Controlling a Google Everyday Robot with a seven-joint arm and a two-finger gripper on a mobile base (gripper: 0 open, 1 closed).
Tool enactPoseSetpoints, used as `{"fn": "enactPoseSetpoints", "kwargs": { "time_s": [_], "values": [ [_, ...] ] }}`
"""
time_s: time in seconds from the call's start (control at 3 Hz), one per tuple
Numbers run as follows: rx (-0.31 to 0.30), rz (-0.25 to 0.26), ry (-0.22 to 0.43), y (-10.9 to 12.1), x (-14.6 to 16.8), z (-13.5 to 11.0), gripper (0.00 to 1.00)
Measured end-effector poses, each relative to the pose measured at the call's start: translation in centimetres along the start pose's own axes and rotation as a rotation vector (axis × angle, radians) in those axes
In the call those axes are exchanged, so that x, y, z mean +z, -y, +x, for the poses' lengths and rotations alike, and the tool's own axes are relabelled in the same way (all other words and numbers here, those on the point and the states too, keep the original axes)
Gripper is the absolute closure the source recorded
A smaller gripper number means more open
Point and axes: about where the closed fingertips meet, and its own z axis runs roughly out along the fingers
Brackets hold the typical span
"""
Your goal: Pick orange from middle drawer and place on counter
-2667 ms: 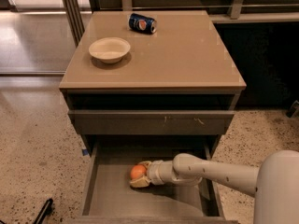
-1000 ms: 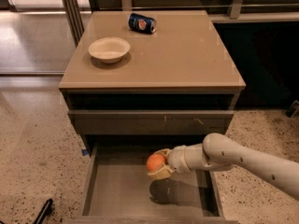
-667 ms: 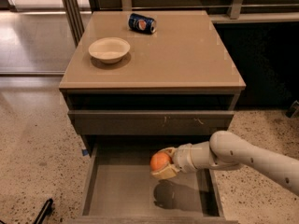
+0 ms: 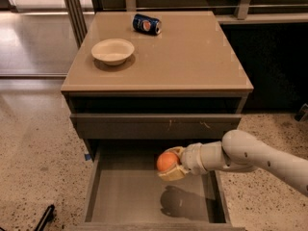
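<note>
One orange (image 4: 167, 161) is held clamped in the gripper (image 4: 172, 164), above the floor of the open drawer (image 4: 125, 194). A bowl (image 4: 113, 50) and a can (image 4: 147, 24) are seen on the counter (image 4: 192, 57).

Gripper (image 4: 168, 163): sits at the end of my arm, low in the view, above the open middle drawer (image 4: 130, 191). My fingers (image 4: 171, 174) are pale yellowish-cream, thick and blunt. My wrist (image 4: 195, 158) is a short white cylinder with a darker seam ring behind it. My arm (image 4: 269, 160) has a smooth off-white shell, round in section, swelling to a bulbous joint near the wrist. Small dark dots mark the shell; screws or holes, I cannot tell.
</note>
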Motion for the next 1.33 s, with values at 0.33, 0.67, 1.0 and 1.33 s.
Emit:
{"fn": "enactPoseSetpoints", "kwargs": {
  "time_s": [0.33,0.67,1.0,1.33],
  "values": [
    [-0.037,0.001,0.011,-0.6,-0.8,-2.8,1.0],
    [-0.133,0.035,0.016,-2.0,-3.6,-8.5,1.0],
    [-0.233,0.085,-0.001,-2.6,-6.7,-14.6,1.0],
    [-0.319,0.136,-0.011,-2.9,-9.5,-19.7,1.0]
  ]
}}
